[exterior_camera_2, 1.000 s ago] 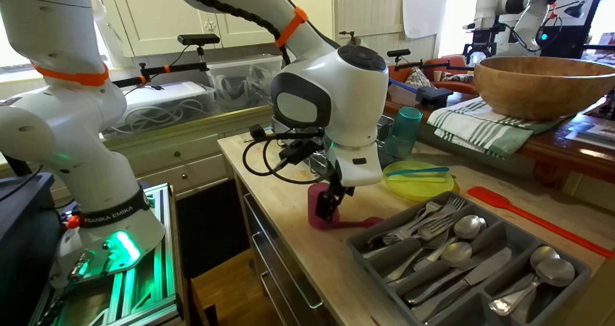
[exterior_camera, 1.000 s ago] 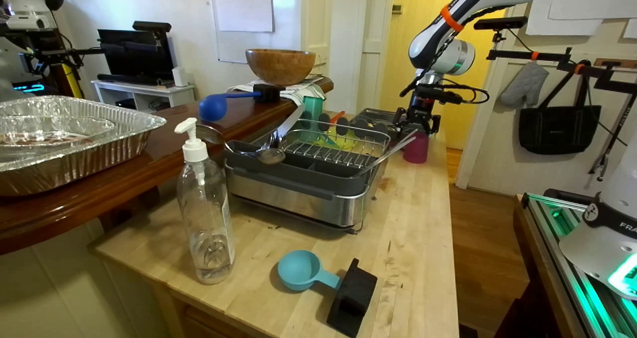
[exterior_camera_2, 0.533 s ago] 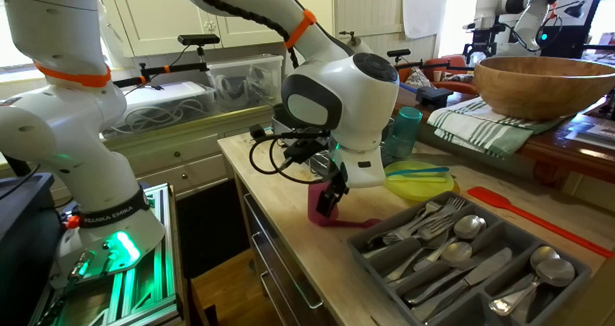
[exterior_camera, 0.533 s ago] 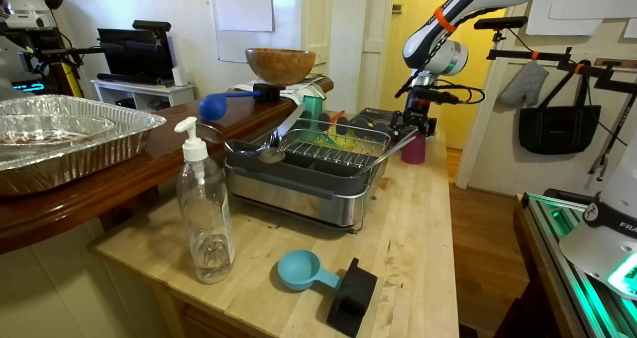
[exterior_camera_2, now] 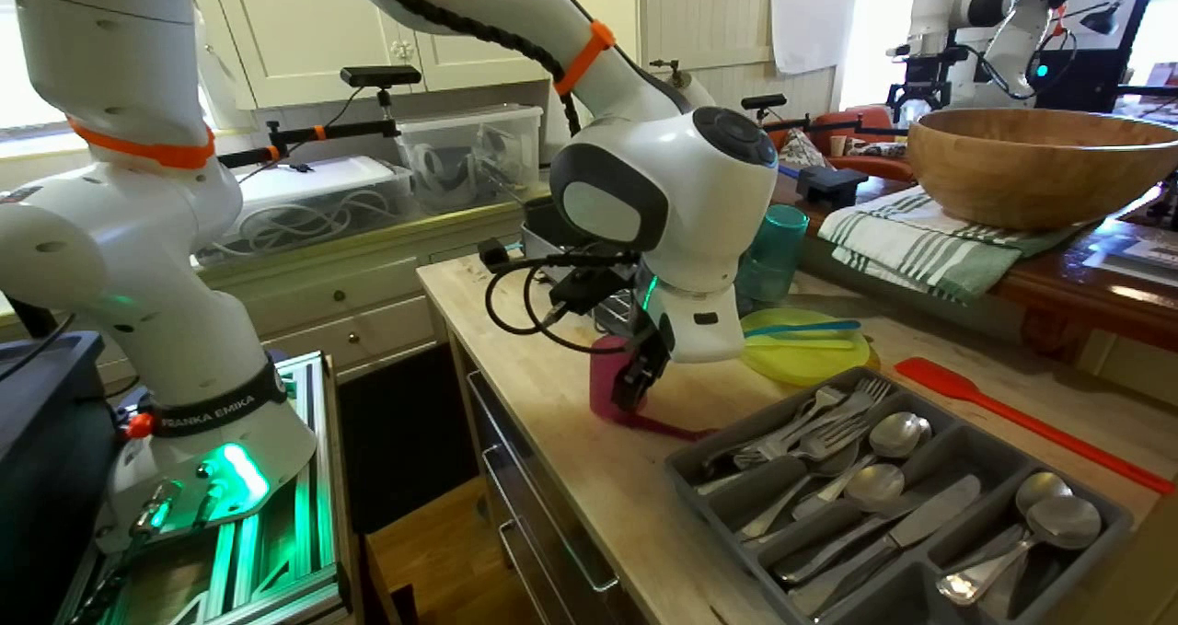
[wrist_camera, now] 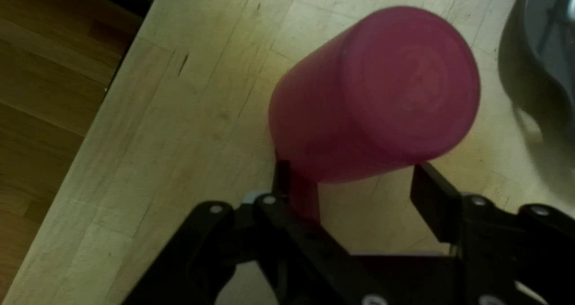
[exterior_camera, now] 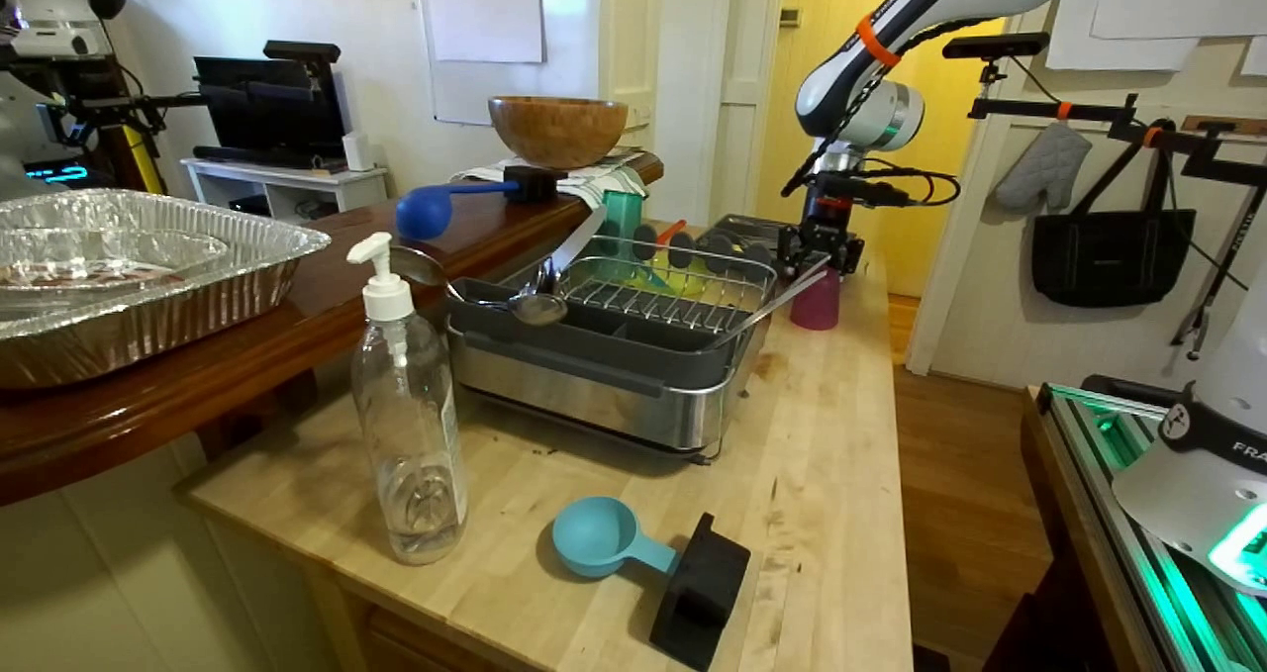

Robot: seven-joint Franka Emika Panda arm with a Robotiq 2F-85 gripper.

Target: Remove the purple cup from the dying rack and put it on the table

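Observation:
The magenta-purple cup [exterior_camera: 815, 303] stands upside down on the wooden table beside the drying rack [exterior_camera: 564, 390], outside it. It also shows in an exterior view [exterior_camera_2: 606, 376] and in the wrist view [wrist_camera: 373, 94], base towards the camera. A magenta handle [wrist_camera: 306, 201] runs from its lower rim along the table. My gripper [wrist_camera: 352, 179] is open, its black fingers wide apart at the handle side of the cup. The left finger is right by the handle; contact is unclear. In an exterior view, the gripper [exterior_camera_2: 635, 386] partly covers the cup.
A grey cutlery tray [exterior_camera_2: 690, 487] lies close by. A yellow plate [exterior_camera_2: 801, 363], a red spatula [exterior_camera_2: 1031, 418] and a teal cup [exterior_camera_2: 778, 248] are behind. The table edge [wrist_camera: 130, 53] runs near the cup. A soap bottle [exterior_camera: 411, 444] and teal scoop [exterior_camera: 599, 538] stand farther off.
My gripper and arm have moved a little towards the drying rack. The cup has shifted slightly the same way, and its handle has turned or shifted. The fingers look open throughout.

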